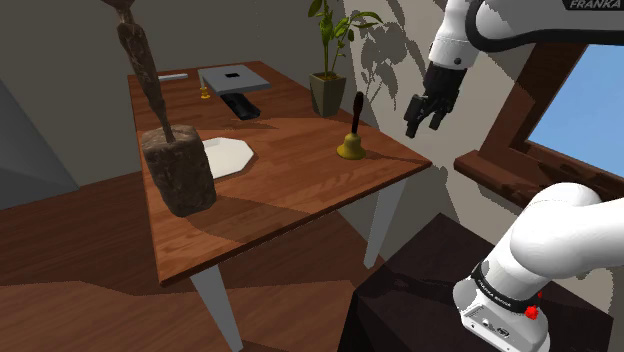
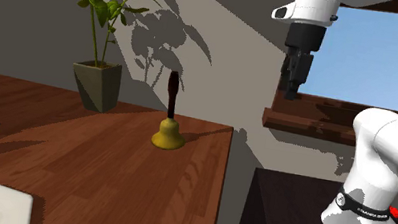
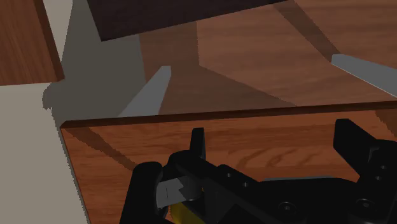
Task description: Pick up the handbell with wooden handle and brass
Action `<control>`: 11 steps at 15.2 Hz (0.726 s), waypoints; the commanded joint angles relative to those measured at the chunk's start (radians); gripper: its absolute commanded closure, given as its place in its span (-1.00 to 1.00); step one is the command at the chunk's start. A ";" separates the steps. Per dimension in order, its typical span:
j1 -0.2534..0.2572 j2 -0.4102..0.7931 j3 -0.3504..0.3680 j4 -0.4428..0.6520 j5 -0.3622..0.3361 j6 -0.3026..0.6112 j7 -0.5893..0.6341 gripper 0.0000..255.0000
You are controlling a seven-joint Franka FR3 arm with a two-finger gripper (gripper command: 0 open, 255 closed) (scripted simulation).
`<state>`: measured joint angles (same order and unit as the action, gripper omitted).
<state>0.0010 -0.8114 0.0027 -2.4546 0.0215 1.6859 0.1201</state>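
The handbell [image 1: 351,143] stands upright near the table's corner, at the shoulder view's right. It has a yellow brass body and a dark handle [image 1: 357,108]. In the second exterior view the handbell [image 2: 168,133] sits close to the table's right edge. My black gripper [image 1: 422,122] hangs in the air past that edge, higher than the bell and to its right. It is open and holds nothing. Seen side-on, the gripper [image 2: 292,90] points down in front of the window. In the wrist view the gripper [image 3: 264,143] has its fingers apart over the tabletop, and a sliver of the brass body [image 3: 185,213] peeks out by them.
A potted plant [image 1: 328,88] stands behind the bell. A rough dark sculpture [image 1: 180,172], a white plate [image 1: 229,156], a grey flat box [image 1: 232,78] and a black device [image 1: 241,104] share the table [image 1: 300,200]. A wooden window ledge [image 2: 309,124] runs behind the arm.
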 commanded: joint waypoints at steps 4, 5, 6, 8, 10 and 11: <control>-0.014 0.139 -0.011 0.093 -0.011 0.030 0.001 -1.00; -0.018 0.184 -0.015 0.126 -0.014 0.037 0.001 -1.00; -0.022 0.228 -0.019 0.160 -0.017 0.042 0.002 -1.00; -0.030 0.317 -0.026 0.232 -0.022 0.048 0.003 -1.00; -0.037 0.404 -0.034 0.309 -0.025 0.048 0.004 -1.00; -0.040 0.447 -0.038 0.349 -0.027 0.046 0.005 -1.00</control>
<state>-0.0354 -0.4140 -0.0300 -2.1522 -0.0030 1.7343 0.1255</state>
